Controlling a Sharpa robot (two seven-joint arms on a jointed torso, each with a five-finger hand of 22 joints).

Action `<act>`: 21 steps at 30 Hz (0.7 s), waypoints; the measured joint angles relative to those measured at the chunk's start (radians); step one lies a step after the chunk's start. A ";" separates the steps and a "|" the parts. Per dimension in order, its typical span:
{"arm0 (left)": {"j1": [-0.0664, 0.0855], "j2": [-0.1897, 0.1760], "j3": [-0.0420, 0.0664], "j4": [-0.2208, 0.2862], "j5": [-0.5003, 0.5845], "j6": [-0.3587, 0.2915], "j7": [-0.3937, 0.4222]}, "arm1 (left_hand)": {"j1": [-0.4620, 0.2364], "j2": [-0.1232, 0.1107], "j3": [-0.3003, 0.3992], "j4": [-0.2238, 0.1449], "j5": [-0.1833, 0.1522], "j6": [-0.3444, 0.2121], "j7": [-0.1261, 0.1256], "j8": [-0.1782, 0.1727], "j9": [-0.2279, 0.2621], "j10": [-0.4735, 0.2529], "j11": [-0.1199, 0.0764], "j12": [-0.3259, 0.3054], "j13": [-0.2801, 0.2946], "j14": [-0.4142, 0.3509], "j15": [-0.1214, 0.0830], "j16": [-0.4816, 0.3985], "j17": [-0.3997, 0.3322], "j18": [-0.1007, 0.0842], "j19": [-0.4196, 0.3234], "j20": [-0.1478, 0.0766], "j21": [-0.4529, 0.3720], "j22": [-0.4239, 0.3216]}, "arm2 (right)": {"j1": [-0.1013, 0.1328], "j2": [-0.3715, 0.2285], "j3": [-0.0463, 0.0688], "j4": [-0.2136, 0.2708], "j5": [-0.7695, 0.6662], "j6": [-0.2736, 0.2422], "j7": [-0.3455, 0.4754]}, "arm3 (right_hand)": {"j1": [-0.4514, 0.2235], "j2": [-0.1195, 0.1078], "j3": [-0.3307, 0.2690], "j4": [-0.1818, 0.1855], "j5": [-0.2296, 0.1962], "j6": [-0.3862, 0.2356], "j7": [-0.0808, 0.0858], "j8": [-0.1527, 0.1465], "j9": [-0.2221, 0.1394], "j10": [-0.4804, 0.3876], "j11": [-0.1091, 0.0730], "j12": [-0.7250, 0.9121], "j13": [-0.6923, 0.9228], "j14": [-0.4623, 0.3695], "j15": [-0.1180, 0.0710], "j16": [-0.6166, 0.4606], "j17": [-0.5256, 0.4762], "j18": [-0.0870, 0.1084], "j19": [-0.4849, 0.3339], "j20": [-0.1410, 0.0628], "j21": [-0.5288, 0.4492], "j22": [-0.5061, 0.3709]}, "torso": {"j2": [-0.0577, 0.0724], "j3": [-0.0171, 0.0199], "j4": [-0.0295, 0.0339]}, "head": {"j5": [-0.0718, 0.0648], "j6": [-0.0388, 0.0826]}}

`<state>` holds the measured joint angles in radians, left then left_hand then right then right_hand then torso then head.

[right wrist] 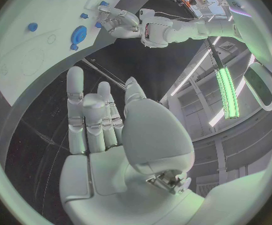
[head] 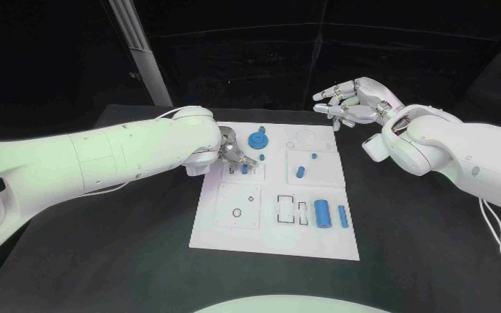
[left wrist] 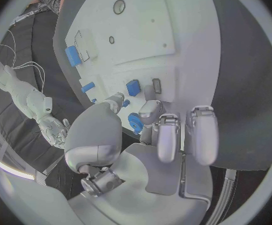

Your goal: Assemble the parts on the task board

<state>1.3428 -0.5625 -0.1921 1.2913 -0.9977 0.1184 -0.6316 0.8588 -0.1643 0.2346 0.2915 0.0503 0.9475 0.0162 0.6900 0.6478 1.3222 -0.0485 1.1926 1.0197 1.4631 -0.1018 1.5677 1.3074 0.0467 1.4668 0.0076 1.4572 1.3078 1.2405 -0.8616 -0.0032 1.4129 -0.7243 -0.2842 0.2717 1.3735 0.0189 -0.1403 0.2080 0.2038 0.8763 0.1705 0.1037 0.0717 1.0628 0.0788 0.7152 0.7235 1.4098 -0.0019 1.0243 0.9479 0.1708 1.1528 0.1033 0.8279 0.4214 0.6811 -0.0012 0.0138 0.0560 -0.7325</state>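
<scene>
The white task board [head: 274,235] lies in the middle of the black table. Blue parts rest on it: a round gear-like piece [head: 260,140], a short peg [head: 300,172], a cylinder [head: 323,214] and a bar [head: 342,216]. My left hand [head: 232,155] is low over the board's far left area. In the left wrist view its thumb [left wrist: 114,101] and a finger [left wrist: 150,107] stand on either side of a small blue part [left wrist: 135,122]; a grip is not clear. My right hand [head: 350,101] hangs raised past the board's far right corner, fingers spread, holding nothing.
A slanted metal pole [head: 130,30] rises behind the table's far left. Black table surface [head: 418,240] stretches to the right of the board and in front of it. Outlined recesses [head: 286,209] mark the board's near half.
</scene>
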 measured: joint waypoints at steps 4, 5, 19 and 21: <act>0.000 -0.019 0.023 0.016 0.000 -0.005 0.002 | 0.011 0.019 -0.051 0.000 0.000 0.000 0.000 0.000 0.003 0.000 0.000 -0.011 -0.010 0.003 -0.003 0.000 0.000 0.000 0.000 0.000 0.000 0.000 | 0.000 0.001 0.000 -0.003 0.000 0.001 0.000 | 0.000 0.000 0.000 0.000 0.000 -0.001 0.001 0.000 0.000 0.000 0.000 0.000 0.000 0.000 0.000 0.000 0.000 0.000 0.000 0.000 0.000 -0.001 | 0.000 -0.0001 0.0000 | -0.001 0.000; 0.001 -0.022 0.031 0.019 0.000 -0.006 0.003 | 0.013 0.021 -0.061 0.000 0.000 0.000 0.000 0.000 0.003 0.000 0.000 -0.012 -0.013 0.003 -0.003 0.000 0.000 0.000 0.000 0.000 -0.002 0.000 | 0.000 0.001 0.000 -0.004 0.000 0.001 0.000 | 0.000 0.000 -0.003 0.003 0.000 -0.003 0.003 0.000 0.000 0.000 0.000 0.000 0.000 0.000 0.000 0.000 0.000 0.000 0.000 0.000 0.000 -0.001 | 0.000 -0.0002 0.0000 | -0.002 0.001; 0.056 -0.014 0.106 -0.094 0.001 0.044 0.020 | 0.168 0.091 -0.160 -0.007 0.000 -0.095 0.047 -0.078 -0.044 -0.072 0.036 -0.074 -0.099 0.002 0.020 0.000 0.000 0.000 -0.001 0.012 -0.047 0.000 | 0.000 0.008 0.000 -0.014 0.000 0.003 0.000 | 0.000 0.000 -0.003 0.003 0.000 -0.003 0.004 0.000 0.000 0.000 0.000 0.000 0.000 0.000 0.000 0.000 0.002 0.000 0.000 0.000 0.000 -0.001 | 0.000 0.0004 -0.0003 | -0.003 0.004; 0.061 0.001 0.107 -0.134 0.001 0.067 0.022 | 0.177 0.100 -0.173 -0.005 0.000 -0.101 0.054 -0.092 -0.056 -0.076 0.040 -0.074 -0.104 0.004 0.022 0.000 0.000 0.000 -0.001 0.022 -0.047 0.000 | 0.000 0.009 0.000 -0.015 0.000 0.003 0.000 | 0.000 0.000 -0.003 0.003 0.000 -0.003 0.004 0.000 0.000 0.000 0.000 0.000 0.000 0.000 0.000 0.000 0.002 0.000 0.000 0.000 0.000 -0.001 | 0.001 0.0007 0.0002 | 0.000 0.004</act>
<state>1.4033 -0.5614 -0.0853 1.1577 -0.9968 0.1850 -0.6098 1.0361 -0.0644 0.0616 0.2862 0.0503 0.8462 0.0697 0.5978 0.5920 1.2464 -0.0085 1.1190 0.9156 1.4668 -0.0797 1.5677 1.3074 0.0467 1.4663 0.0291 1.4103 1.3078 1.2403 -0.8523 -0.0033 1.3977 -0.7248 -0.2808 0.2716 1.3735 0.0189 -0.1434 0.2112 0.2038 0.8728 0.1740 0.1037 0.0717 1.0628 0.0788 0.7152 0.7237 1.4098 -0.0019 1.0243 0.9499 0.1708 1.1527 0.1033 0.8279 0.4207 0.6817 -0.0006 0.0140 0.0556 -0.7283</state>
